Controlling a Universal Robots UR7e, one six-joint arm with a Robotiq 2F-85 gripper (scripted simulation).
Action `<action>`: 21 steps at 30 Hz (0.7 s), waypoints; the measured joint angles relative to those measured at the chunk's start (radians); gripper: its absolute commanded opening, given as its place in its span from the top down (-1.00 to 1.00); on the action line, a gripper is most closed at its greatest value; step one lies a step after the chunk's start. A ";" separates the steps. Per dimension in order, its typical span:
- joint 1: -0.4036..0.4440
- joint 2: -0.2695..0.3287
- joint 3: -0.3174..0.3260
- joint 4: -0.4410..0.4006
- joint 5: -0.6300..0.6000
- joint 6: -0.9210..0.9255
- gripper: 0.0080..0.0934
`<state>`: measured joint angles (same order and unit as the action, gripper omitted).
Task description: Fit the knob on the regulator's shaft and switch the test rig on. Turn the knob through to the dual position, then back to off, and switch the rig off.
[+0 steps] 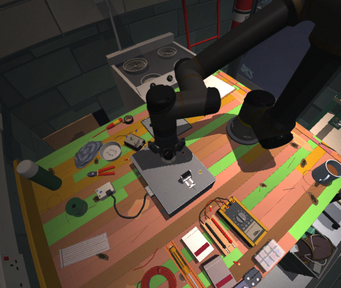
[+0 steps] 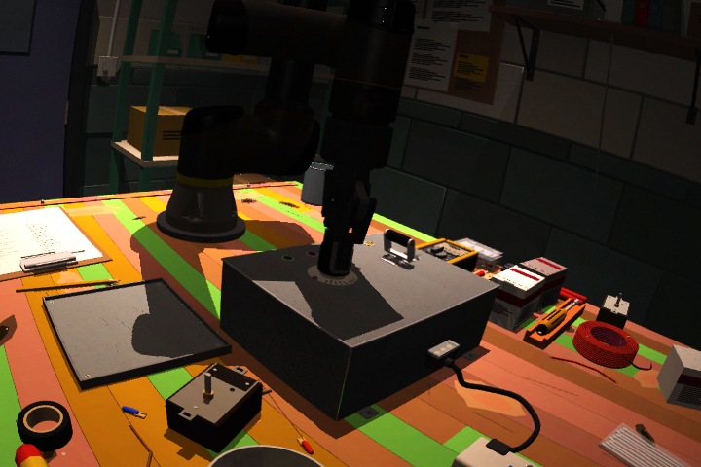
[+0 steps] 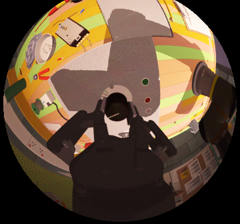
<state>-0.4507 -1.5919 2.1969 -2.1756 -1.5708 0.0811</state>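
Note:
My gripper points straight down at the grey test rig and is closed around the black knob, which sits on the rig's round dial scale. The knob's white pointer line shows in the wrist camera. Beside the dial lie a green lamp, a red lamp and a third, pale one, all unlit as far as I can tell. The rig's toggle switch stands on the near part of the top, apart from the gripper. The shaft under the knob is hidden.
The arm's base stands close behind the rig. A grey plate lies to one side with a small black regulator unit near it. A cable runs from the rig's front. A multimeter, pliers and a mug lie further off.

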 measured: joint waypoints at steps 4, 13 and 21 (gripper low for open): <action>0.000 0.000 0.000 0.000 0.000 -0.047 1.00; 0.000 0.000 0.000 0.000 0.000 -0.147 1.00; 0.000 0.000 0.000 0.000 0.000 -0.161 1.00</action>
<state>-0.4507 -1.5919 2.1969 -2.1756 -1.5708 -0.0796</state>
